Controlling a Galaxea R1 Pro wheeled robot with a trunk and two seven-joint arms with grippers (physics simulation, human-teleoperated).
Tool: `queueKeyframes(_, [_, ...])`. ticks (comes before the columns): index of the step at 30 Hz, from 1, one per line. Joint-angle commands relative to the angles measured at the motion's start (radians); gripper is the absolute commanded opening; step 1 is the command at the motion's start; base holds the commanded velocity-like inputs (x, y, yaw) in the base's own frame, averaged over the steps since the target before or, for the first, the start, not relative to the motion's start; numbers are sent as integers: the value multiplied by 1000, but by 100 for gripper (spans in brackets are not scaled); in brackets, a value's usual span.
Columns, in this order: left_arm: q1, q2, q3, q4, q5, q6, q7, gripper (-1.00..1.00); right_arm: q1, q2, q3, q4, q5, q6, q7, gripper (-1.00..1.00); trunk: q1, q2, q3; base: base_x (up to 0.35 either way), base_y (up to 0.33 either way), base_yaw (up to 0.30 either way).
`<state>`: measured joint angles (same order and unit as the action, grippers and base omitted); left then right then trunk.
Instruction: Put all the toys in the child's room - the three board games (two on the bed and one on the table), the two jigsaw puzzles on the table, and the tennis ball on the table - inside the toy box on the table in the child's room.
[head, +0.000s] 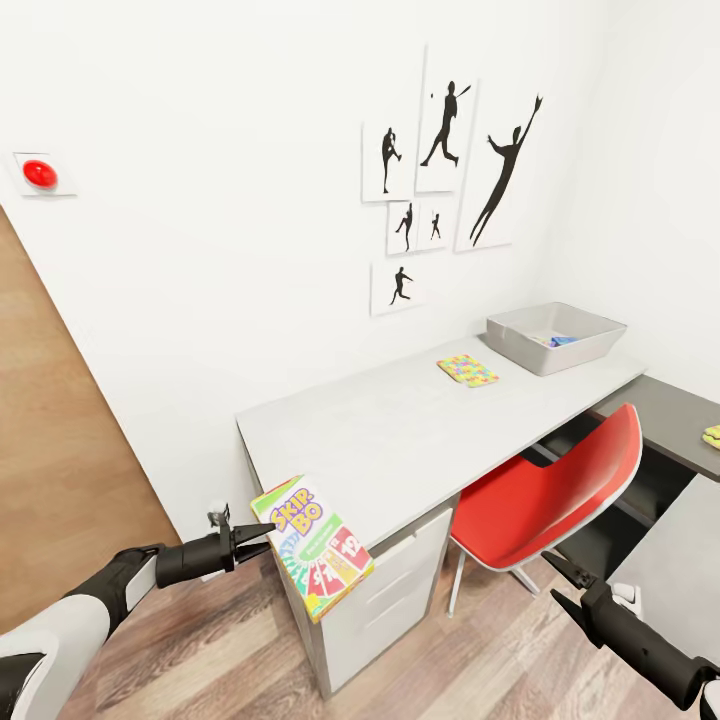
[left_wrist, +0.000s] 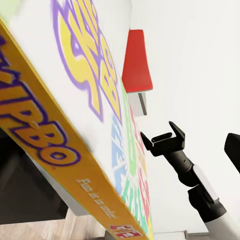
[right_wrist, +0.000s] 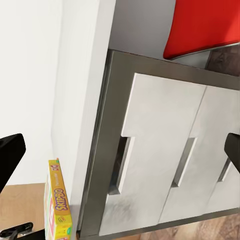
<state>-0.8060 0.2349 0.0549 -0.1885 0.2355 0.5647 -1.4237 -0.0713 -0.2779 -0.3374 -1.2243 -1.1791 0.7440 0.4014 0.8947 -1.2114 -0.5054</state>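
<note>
While the SKIP-BO box (head: 312, 545) hangs at the near corner of the table (head: 400, 440), its edge between the open jaws of our left gripper (head: 262, 537), it sags over the drawers (head: 395, 595), so we judge it should be levelled before we carry it. Our target, the toy box (head: 555, 337), sits at the table's far end, beyond one jigsaw puzzle (head: 467, 370). We would lift clear of the tabletop, pass above the puzzle, and lower the box flat inside. Our right gripper (head: 562, 575) hangs empty, jaws spread wide, beside the red chair (head: 550, 490).
</note>
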Motion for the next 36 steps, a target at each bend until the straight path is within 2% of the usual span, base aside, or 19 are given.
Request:
queueKeyframes(1, [-1, 0, 5, 0, -5, 11, -4, 100, -1, 0, -2, 0, -1, 6, 2, 100, 0, -1, -1, 0, -4, 0])
queueKeyframes(3, [-1, 0, 6, 0, -5, 11, -5, 100, -1, 0, -2, 1, -1, 6, 2, 100, 0, -1, -1, 0, -2, 0])
queueKeyframes(7, [0, 0, 6, 0, -5, 12, -6, 100, -1, 0, -2, 0, -1, 6, 2, 100, 15, -29, -14, 0, -1, 0])
queueKeyframes(27, [1, 3, 6, 0, -5, 13, -4, 100, -1, 0, -2, 2, 0, 6, 2, 100, 15, -29, -14, 0, -1, 0])
queueKeyframes(36, [1, 3, 6, 0, -5, 14, -4, 100, -1, 0, -2, 1, 1, 5, 2, 100, 15, -29, -14, 0, -84, 0])
